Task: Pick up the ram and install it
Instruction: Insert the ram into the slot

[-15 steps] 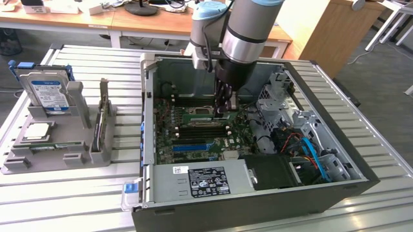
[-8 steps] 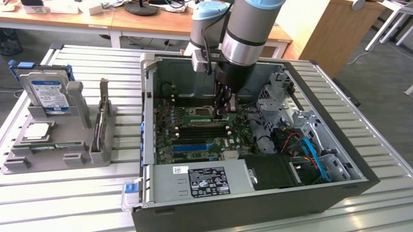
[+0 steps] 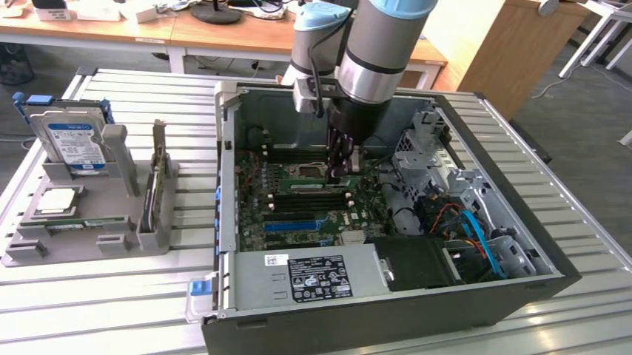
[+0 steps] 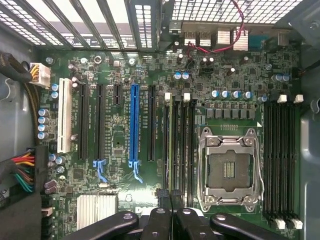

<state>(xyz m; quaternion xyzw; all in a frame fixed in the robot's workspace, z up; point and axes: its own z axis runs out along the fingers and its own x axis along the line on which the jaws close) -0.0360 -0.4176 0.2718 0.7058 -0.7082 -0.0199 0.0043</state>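
The ram point(image 4: 173, 145), a thin green stick seen edge-on, stands in one of the black memory slots point(image 4: 187, 145) beside the empty CPU socket point(image 4: 230, 170) on the motherboard. My gripper point(image 4: 169, 202) is shut, its two black fingertips point(image 4: 160, 205) pinching the stick's near end. In the exterior view the arm reaches straight down into the open computer case point(image 3: 553, 274), with the gripper point(image 3: 341, 171) low over the memory slots at the middle of the board.
A grey parts tray point(image 3: 20, 255) sits at the exterior view's left. It holds a blue-labelled hard drive point(image 3: 74, 140), a silver CPU chip point(image 3: 58, 200) and a thin card on edge point(image 3: 156, 170). Drive cage, cables point(image 3: 474, 229) and power supply point(image 3: 306, 277) crowd the case.
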